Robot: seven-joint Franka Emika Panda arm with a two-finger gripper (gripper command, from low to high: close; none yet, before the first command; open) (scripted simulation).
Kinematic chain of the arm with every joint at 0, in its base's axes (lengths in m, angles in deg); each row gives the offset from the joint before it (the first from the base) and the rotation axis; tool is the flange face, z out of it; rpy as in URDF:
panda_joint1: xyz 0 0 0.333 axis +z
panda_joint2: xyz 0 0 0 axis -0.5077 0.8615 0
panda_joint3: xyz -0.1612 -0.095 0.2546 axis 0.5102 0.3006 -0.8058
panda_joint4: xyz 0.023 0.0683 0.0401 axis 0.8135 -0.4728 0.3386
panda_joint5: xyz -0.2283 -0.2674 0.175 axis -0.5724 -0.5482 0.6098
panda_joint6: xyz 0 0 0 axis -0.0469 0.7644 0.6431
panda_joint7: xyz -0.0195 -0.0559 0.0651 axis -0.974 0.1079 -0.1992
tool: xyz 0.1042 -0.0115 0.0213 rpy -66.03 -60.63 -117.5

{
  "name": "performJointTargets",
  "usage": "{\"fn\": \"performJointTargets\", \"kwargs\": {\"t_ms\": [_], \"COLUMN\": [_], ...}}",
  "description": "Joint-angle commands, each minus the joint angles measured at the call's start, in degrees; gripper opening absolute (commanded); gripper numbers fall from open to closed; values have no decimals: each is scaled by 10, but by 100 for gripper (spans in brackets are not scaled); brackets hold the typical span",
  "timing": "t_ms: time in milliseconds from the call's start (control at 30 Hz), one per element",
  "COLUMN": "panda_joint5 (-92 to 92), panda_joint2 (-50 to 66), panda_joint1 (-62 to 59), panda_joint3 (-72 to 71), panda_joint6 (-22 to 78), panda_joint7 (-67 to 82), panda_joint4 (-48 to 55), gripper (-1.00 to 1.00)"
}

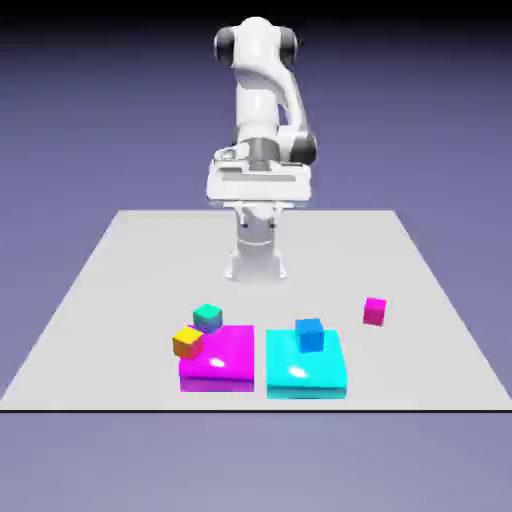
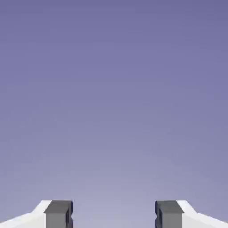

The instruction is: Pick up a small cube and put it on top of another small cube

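Exterior: blue cube [image 1: 310, 335] on cyan block, magenta cube [image 1: 374, 312] toward table's [image 1: 140, 290] right edge, yellow cube on magenta block's left edge, teal cube by that block; no small-cube stack seen, pick and placing remain | Hand: jaws [image 2: 114, 214] wide apart, empty

Arm [image 1: 257, 95] was glossy white, rounded segments, dark grey-black round caps at the joints, grey band above the hand [image 1: 259, 184]. Hand was white, wide and boxy, long grey recessed strip across its front. Fingers [image 2: 58, 214] were white, tips squared, grey with darker upper faces, black inner edges notched.
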Motion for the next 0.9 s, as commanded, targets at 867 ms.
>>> {"fn": "performJointTargets", "kwargs": {"t_ms": [867], "panda_joint5": [255], "panda_joint2": [522], "panda_joint1": [33], "panda_joint3": [-359], "panda_joint6": [290], "panda_joint7": [-367], "panda_joint4": [143], "gripper": [0]}}
